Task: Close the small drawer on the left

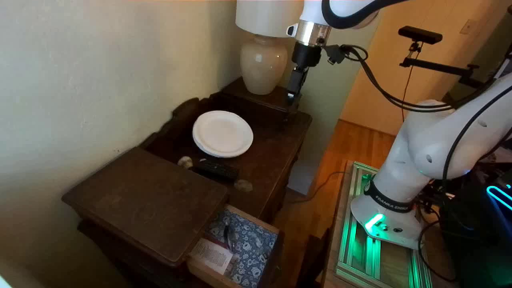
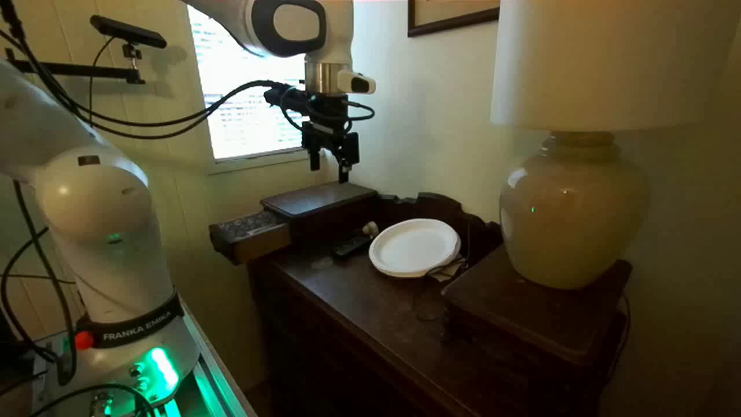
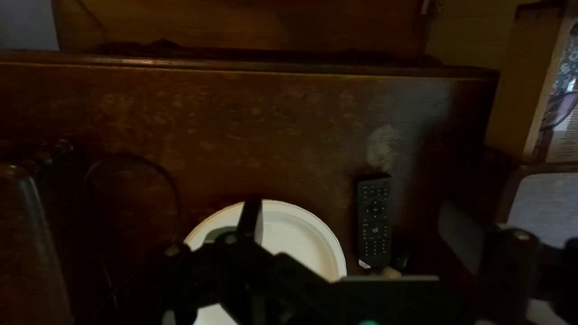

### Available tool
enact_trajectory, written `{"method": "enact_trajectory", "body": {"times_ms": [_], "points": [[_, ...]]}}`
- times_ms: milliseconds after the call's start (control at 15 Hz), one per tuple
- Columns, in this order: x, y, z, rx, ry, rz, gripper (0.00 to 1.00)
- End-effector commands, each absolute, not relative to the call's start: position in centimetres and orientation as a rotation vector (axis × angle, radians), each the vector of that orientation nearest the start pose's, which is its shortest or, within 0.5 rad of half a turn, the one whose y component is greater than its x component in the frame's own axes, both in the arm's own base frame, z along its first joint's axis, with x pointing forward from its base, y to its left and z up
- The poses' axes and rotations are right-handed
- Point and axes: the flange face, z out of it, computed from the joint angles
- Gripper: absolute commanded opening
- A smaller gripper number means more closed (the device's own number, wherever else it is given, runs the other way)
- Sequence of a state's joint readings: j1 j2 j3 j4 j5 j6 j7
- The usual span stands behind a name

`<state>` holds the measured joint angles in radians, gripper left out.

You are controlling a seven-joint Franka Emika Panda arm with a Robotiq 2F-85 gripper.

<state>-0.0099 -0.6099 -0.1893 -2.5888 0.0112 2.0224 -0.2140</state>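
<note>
The small drawer (image 1: pixel 273 230) is pulled out from under a raised box top at one end of the dresser. Its floral blue-grey lining shows, with a printed paper and a dark thin object inside. In an exterior view the drawer (image 2: pixel 263 248) sticks out past the dresser's front edge. In the wrist view only a part of the drawer (image 3: pixel 519 97) shows at the right edge. My gripper (image 1: pixel 289 102) points down above the dresser, away from the drawer. It also shows in an exterior view (image 2: pixel 332 168). In the wrist view its fingers (image 3: pixel 354 225) are wide apart with nothing between them.
White plates (image 1: pixel 223 134) and a black remote (image 1: pixel 218 170) lie on the dresser top (image 1: pixel 264 160). A lamp (image 1: pixel 263 64) stands on the raised box at the far end. The raised box top (image 1: pixel 148 200) covers the drawer's back. A cable (image 3: pixel 135 158) lies near the plates.
</note>
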Motion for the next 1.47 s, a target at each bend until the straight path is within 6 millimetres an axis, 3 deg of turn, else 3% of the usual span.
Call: {"method": "enact_trajectory", "body": {"times_ms": [0,333,533,1067,1267,1400], "points": [[35.8,-7.3,45.6,-3.03,-0.063,-0.084,1.0],[35.8,-7.3,45.6,-3.03,-0.063,-0.085,1.0],[36.6,-4.1,45.6,-2.984,-0.006,-0.041,1.0],[38.5,13.0,45.0,-2.81,0.081,0.174,1.0],[37.7,18.9,43.5,-2.788,-0.006,0.306,1.0],[36.8,21.2,42.5,-2.813,-0.1,0.395,1.0]]}}
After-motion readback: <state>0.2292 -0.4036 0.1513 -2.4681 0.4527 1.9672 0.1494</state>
